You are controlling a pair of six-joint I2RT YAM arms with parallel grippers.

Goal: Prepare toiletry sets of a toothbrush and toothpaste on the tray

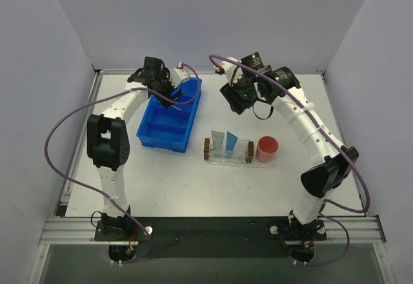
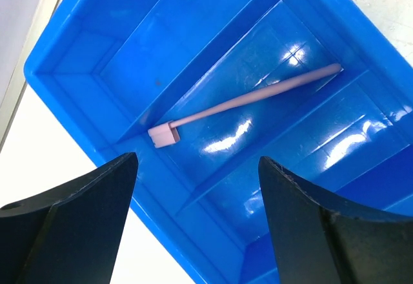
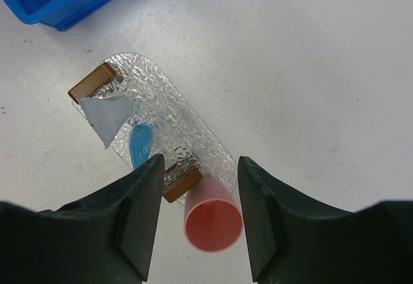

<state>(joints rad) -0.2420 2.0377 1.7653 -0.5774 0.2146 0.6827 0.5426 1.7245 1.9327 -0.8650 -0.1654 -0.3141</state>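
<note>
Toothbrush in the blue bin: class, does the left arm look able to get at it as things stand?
Probably yes. The left gripper hangs open above the toothbrush, which lies alone and uncovered in the blue bin; only the compartment's walls beside it might crowd the fingers.

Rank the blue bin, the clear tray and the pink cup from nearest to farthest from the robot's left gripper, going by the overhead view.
1. The blue bin: right beneath the left gripper, on the table's left.
2. The tray: mid-table, to the right of the bin.
3. The pink cup: farthest, just past the tray's right end.
</note>
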